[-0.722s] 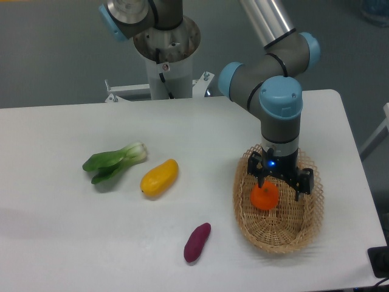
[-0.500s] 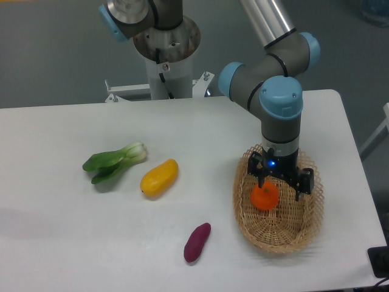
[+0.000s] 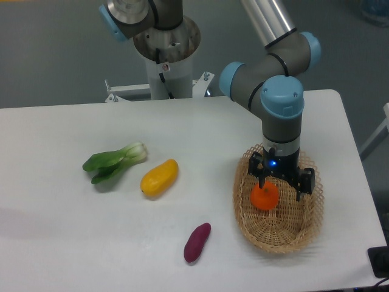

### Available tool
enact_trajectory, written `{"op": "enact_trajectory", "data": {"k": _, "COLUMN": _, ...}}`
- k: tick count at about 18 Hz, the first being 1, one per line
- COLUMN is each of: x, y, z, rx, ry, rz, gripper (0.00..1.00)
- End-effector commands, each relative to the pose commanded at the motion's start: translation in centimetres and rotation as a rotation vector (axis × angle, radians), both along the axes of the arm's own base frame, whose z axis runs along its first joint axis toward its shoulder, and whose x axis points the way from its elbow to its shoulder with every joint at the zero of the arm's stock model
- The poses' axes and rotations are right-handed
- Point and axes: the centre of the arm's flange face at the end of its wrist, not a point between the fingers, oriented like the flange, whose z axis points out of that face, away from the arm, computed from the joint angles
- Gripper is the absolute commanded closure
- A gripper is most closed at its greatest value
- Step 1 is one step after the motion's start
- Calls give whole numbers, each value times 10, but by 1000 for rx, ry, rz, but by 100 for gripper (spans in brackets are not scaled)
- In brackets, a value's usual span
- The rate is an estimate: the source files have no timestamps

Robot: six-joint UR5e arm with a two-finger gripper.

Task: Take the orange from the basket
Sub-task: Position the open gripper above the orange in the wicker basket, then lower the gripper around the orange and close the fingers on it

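- A green bok choy (image 3: 114, 161) lay on the left part of the white desk (image 3: 55, 231), its pale stalk end pointing to the right.
- Just beside it, to the right, lay an elongated yellow fruit (image 3: 159, 177), tilted, apart from the greens.
- A small purple sweet potato (image 3: 197, 242) lay nearer the front edge of the desk, well apart from both.
- The basket (image 3: 249, 225), oval tan wicker with an open lattice rim, stood on the right part of the desk.
- The orange (image 3: 265, 196) sat inside the basket, toward its back and left of its middle.
- The arm came down from above into the basket, and the gripper (image 3: 280, 188) pointed downward, with a blue light showing on its body.
- The gripper stood spread wide: one finger met the top of the orange at its upper left, while the other hung far to the right, short of the basket's right rim, clear of the fruit.
- It grasped nothing; the orange lay in the left part of the gap, and whether the left finger actually touched it could not be told.
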Motion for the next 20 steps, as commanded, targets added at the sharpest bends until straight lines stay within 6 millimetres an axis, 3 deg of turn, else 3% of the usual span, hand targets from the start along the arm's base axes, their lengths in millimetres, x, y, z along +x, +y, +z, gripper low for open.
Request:
{"op": "enact_trajectory", "data": {"k": 4, "x": 1, "y": 1, "z": 0, "rx": -1, "ry": 5, "rz": -49, "gripper": 0}}
{"op": "enact_trajectory", "data": {"k": 8, "x": -1, "y": -3, "z": -19, "rx": -15, "ry": -21, "rz": -93, "gripper": 0}}
{"op": "enact_trajectory", "data": {"k": 10, "x": -13, "y": -28, "z": -21, "rx": -32, "ry": -19, "rz": -129, "gripper": 0}}
{"op": "enact_trajectory", "data": {"k": 13, "x": -13, "y": -31, "z": -27, "rx": -75, "ry": 2, "rz": -308, "gripper": 0}}
{"op": "enact_trajectory", "data": {"k": 15, "x": -4, "y": -32, "z": -45, "rx": -96, "ry": -22, "rz": -347, "gripper": 0}}
{"op": "enact_trajectory", "data": {"k": 20, "x": 10, "y": -37, "z": -57, "rx": -65, "ry": -82, "rz": -257, "gripper": 0}}
